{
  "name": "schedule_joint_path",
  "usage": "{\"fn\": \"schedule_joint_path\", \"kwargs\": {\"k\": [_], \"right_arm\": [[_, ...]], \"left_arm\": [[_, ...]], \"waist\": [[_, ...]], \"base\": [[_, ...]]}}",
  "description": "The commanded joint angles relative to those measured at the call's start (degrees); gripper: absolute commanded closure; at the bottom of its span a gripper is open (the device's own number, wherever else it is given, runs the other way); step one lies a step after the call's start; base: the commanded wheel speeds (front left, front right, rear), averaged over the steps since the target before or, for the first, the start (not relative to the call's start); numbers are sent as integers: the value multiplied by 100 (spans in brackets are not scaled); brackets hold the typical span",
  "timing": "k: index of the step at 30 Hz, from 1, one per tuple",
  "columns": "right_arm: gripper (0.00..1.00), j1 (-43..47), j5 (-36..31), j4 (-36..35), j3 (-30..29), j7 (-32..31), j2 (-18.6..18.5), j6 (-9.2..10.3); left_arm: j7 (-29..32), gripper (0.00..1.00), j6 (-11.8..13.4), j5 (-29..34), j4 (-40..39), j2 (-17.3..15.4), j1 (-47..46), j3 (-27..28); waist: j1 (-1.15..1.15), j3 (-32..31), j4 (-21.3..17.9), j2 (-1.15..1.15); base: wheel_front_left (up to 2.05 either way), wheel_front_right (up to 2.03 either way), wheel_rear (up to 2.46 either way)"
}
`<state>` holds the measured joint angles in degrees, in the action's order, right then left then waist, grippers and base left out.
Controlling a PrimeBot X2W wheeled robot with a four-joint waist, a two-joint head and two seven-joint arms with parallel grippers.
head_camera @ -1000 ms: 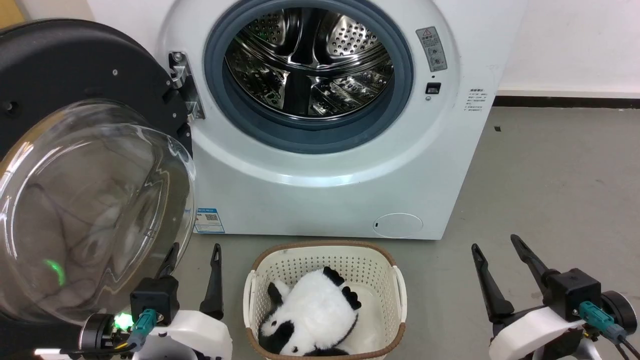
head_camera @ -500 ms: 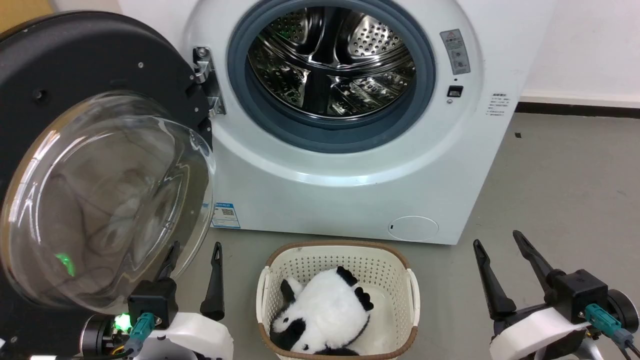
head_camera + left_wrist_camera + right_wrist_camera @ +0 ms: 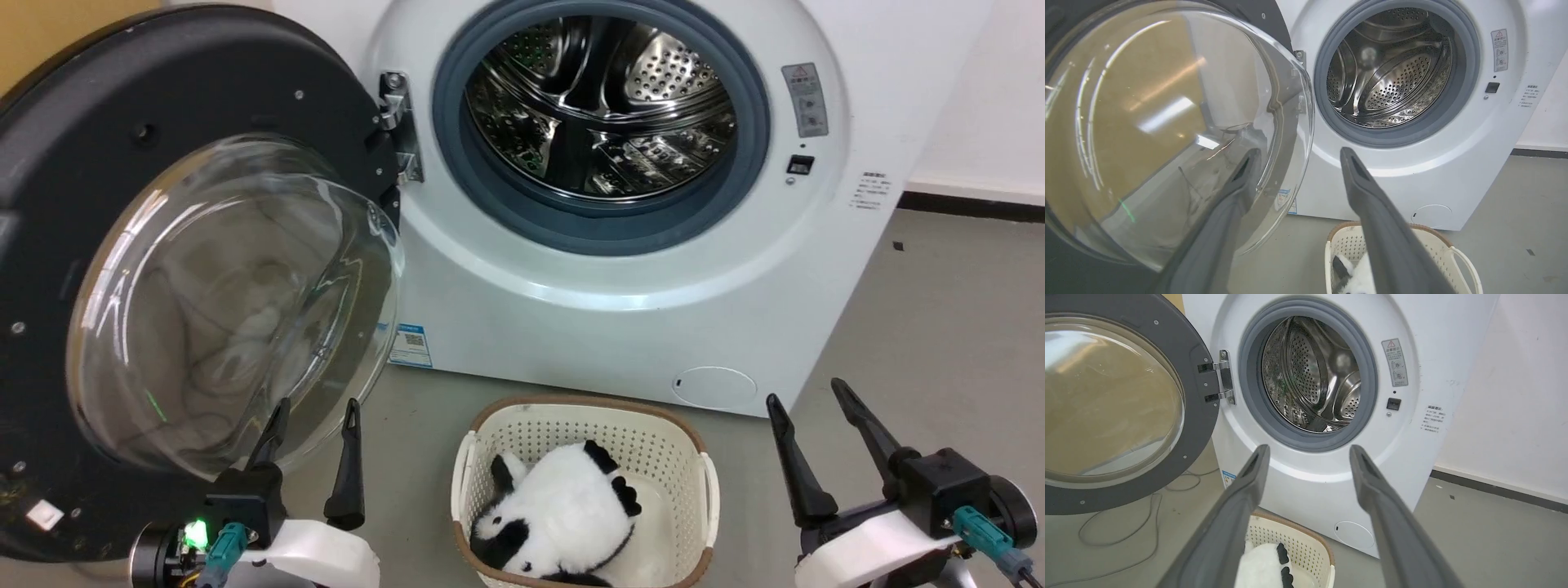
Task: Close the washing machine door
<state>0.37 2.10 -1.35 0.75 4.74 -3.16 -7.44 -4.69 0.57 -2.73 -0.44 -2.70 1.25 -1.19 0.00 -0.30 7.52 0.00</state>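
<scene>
Basket [image 3: 571, 429] before washing machine [image 3: 571, 327], door [image 3: 196, 278] open leftward

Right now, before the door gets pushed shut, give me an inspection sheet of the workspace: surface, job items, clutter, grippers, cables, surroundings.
Surface: grey floor, a few small dark specks.
Job's things: washing machine door swung wide open to the left on its metal hinge; washing machine with its drum uncovered, nothing seen inside.
Clutter: cream basket holding a panda plush, on the floor before the machine.
Grippers: left gripper open by the door's glass bowl, contact cannot be told; right gripper open, holding nothing.
Cables: grey cable looped on the floor under the door.
Surroundings: white wall, dark baseboard.
</scene>
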Motion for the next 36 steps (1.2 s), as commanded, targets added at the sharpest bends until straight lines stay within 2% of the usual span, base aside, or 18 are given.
{"fn": "schedule_joint_path", "kwargs": {"k": [1, 19, 36], "right_arm": [[0, 82, 53, -36, 24, 70, 11, -2], [0, 114, 146, -49, 157, 274, 15, -2], [0, -45, 210, 1, 410, 501, 19, -3]], "left_arm": [[-75, 0, 17, -42, -34, -6, 88, 0], [-278, 0, 26, -145, -128, -9, 228, 38], [-505, 0, 166, -323, -358, -12, 411, 74]], "waist": [[0, -22, 96, 0], [0, -61, 673, 0], [0, 20, 1185, 0]], "base": [[0, 0, 0], [0, 0, 0], [0, 0, 0]]}}
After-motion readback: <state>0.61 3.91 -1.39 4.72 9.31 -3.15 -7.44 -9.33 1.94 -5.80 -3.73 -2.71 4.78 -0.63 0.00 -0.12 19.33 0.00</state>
